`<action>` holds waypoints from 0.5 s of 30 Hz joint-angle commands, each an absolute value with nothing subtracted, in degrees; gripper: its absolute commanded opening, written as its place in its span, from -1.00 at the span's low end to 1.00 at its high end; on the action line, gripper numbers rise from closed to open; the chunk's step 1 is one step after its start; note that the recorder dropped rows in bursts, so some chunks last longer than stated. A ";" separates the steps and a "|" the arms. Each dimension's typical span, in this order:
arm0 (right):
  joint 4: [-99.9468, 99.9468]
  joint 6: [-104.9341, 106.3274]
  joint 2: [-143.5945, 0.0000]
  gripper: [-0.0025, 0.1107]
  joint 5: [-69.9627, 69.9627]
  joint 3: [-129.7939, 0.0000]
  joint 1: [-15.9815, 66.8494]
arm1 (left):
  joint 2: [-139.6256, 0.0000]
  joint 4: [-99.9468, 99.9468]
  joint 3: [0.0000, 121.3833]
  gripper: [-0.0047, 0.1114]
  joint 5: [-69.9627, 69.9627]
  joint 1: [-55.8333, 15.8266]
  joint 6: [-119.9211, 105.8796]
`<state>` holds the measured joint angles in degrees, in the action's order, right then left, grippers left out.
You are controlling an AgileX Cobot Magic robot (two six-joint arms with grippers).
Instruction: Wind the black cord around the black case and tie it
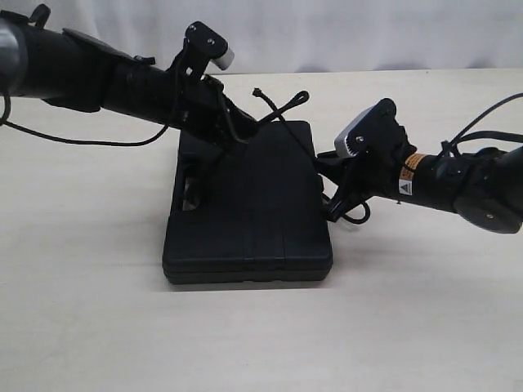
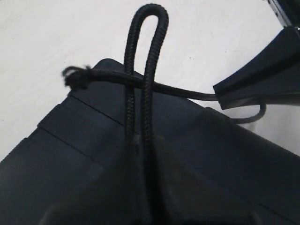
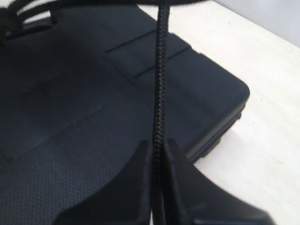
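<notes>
The left arm [image 1: 90,73] reaches in from the left edge above the pale table [image 1: 82,310]. Its left gripper [image 2: 142,140] is clenched on the black cord [image 2: 146,56], with two strands pinched side by side between the jaws. The fold stands up past the tips as a narrow loop. This gripper hangs over the back edge of the black case [image 1: 253,204], near its middle.

The case lies flat on the table in the middle, between the two arms. Its handle slot [image 1: 192,192] is on its left side, and its ribbed front edge faces the near side of the table.

Another stretch of the cord crosses the loop above the back of the case. On one side it ends in a frayed end [image 2: 75,76] (a small tuft, sticking out just past the case corner). On the other side it runs down and to the right over the lid.

There the right gripper [image 3: 158,146] is clamped on a single strand, which leaves its tips taut and straight across the top of the case. This gripper sits at the case's right edge, about halfway along it. A thin dark curl hangs beneath it, and I cannot tell whether that is cord or cable. The right arm [image 1: 474,180] extends off to the right.
</notes>
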<state>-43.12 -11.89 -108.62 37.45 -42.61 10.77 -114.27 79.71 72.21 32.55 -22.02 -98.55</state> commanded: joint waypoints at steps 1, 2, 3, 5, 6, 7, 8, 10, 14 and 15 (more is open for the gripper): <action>-44.33 -12.96 -107.94 -0.88 41.19 -42.56 10.81 | -115.84 80.00 72.23 -0.92 38.21 -22.07 -104.17; -44.33 -13.08 -107.94 -0.88 41.52 -42.56 10.81 | -116.12 80.00 72.23 -0.92 40.25 -22.07 -106.32; -44.33 -13.08 -107.94 -0.88 41.88 -42.56 10.81 | -116.27 80.00 72.23 -0.92 42.37 -22.07 -108.60; -44.33 -13.08 -107.94 -0.88 41.98 -42.56 10.81 | -116.27 80.13 72.23 -0.92 46.33 -22.07 -114.34; -44.33 -13.08 -107.94 -0.88 41.98 -42.56 10.81 | -116.27 80.13 72.23 -0.92 46.69 -22.07 -114.63; -44.33 -13.33 -107.94 -0.88 41.98 -42.56 10.81 | -116.27 80.13 72.23 -0.92 46.44 -22.07 -115.16; -44.33 -13.33 -107.94 -0.88 41.98 -42.56 10.81 | -116.27 80.13 72.23 -0.92 45.47 -22.07 -115.27; -44.33 -13.33 -107.94 -0.88 41.98 -42.56 10.81 | -116.27 80.13 72.23 -0.86 43.36 -22.07 -115.16; -44.33 -13.33 -107.94 -0.88 41.98 -42.56 10.81 | -116.27 80.13 72.23 -0.44 42.50 -22.07 -115.27; -44.33 -13.33 -107.94 -0.88 41.98 -42.56 10.81 | -116.27 80.13 72.23 -0.32 42.50 -22.07 -115.27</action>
<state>-43.76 -12.88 -108.62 41.11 -42.61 10.77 -116.39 79.61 72.21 42.68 -22.02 -114.85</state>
